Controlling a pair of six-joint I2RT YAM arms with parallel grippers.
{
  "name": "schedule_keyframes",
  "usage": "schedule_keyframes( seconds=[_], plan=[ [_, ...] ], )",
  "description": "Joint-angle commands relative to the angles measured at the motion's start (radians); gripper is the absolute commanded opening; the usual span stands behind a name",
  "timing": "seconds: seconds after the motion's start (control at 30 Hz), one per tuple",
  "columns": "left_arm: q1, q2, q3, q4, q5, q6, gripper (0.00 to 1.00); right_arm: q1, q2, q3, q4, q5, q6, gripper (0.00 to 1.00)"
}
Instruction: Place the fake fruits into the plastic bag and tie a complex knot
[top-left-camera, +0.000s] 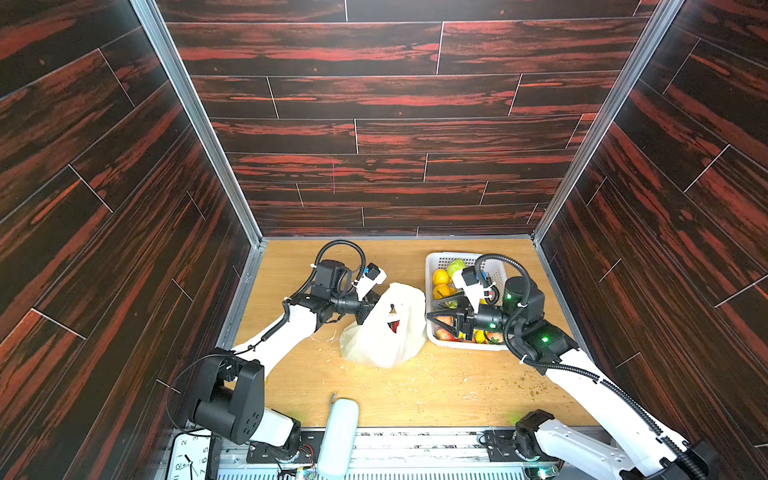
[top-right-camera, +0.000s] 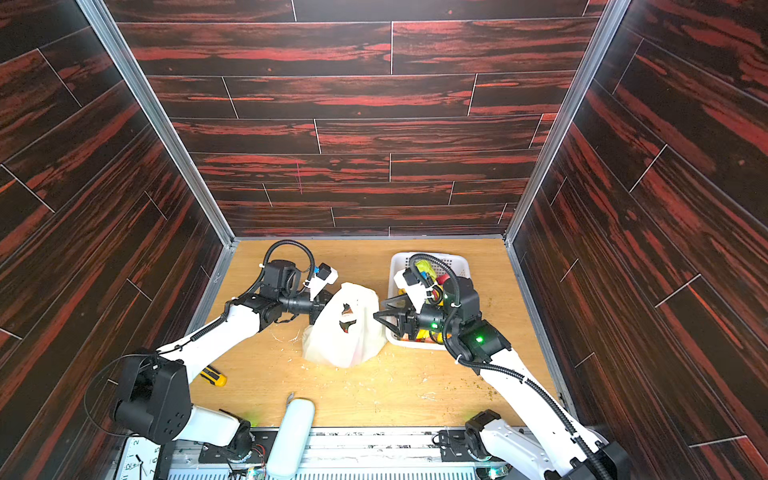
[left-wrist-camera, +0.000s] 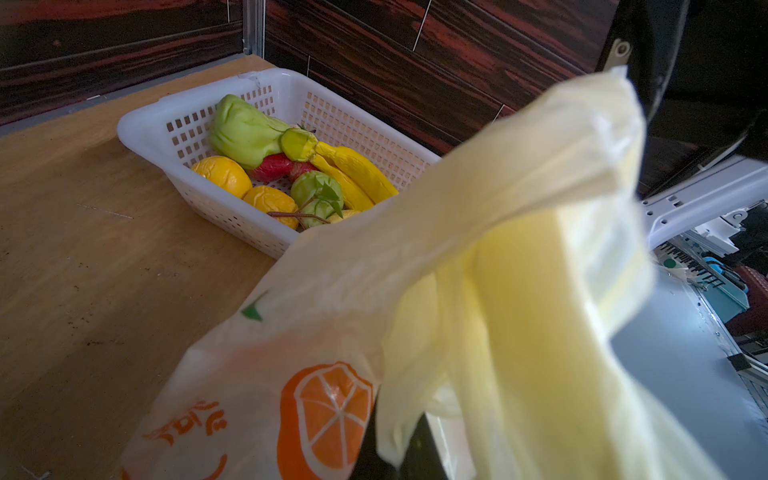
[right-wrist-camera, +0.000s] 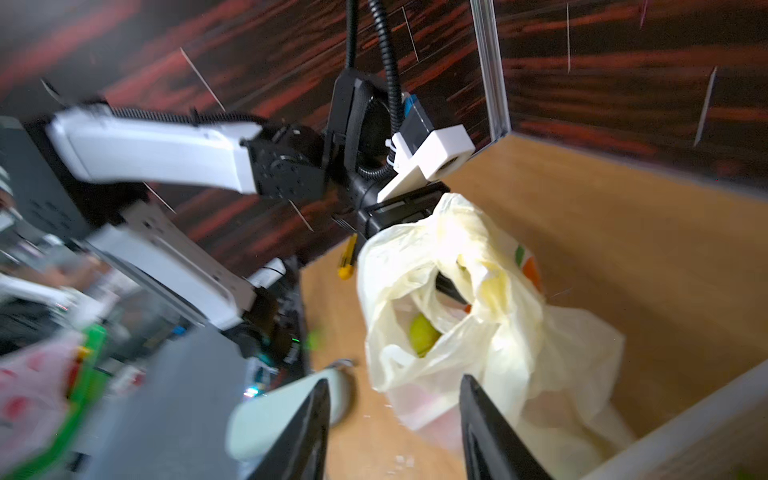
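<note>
The cream plastic bag (top-left-camera: 386, 332) (top-right-camera: 347, 332) stands at mid-table, its mouth held up. My left gripper (top-left-camera: 369, 308) (top-right-camera: 321, 306) (left-wrist-camera: 399, 440) is shut on the bag's handle (left-wrist-camera: 519, 291) on the bag's left side. A yellow-green fruit (right-wrist-camera: 422, 334) lies inside the bag (right-wrist-camera: 490, 299), and something red (top-left-camera: 395, 326) shows through its opening. My right gripper (top-left-camera: 435, 315) (top-right-camera: 380, 311) (right-wrist-camera: 395, 380) stands open and empty just right of the bag, above the basket's left edge. More fake fruits sit in the basket: bananas (left-wrist-camera: 357, 170), lemons (left-wrist-camera: 222, 174), a strawberry (left-wrist-camera: 274, 166).
The white perforated basket (top-left-camera: 434, 259) (left-wrist-camera: 137, 122) stands at the back right, next to the bag. A yellow-handled tool (top-right-camera: 214, 376) (right-wrist-camera: 347, 259) lies at the left under the left arm. A pale oblong object (top-left-camera: 340, 432) sits at the front edge. Dark walls enclose three sides.
</note>
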Motion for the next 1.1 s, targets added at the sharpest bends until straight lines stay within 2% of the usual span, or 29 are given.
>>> schedule_keyframes(
  seconds=[0.0,0.2,0.6,1.07],
  plan=[
    [-0.002,-0.022,0.032,-0.031,0.015,0.039,0.00,0.002,0.045,0.021,0.045,-0.035,0.234,0.46],
    [-0.002,-0.023,0.039,-0.059,0.012,0.062,0.00,0.045,0.129,0.056,0.015,0.054,0.241,0.41],
    [-0.002,-0.022,0.044,-0.084,0.013,0.085,0.00,0.078,0.184,0.066,0.038,0.222,0.161,0.42],
    [-0.002,-0.028,0.048,-0.097,0.015,0.105,0.00,0.108,0.244,0.095,0.083,0.290,0.096,0.43]
  ],
)
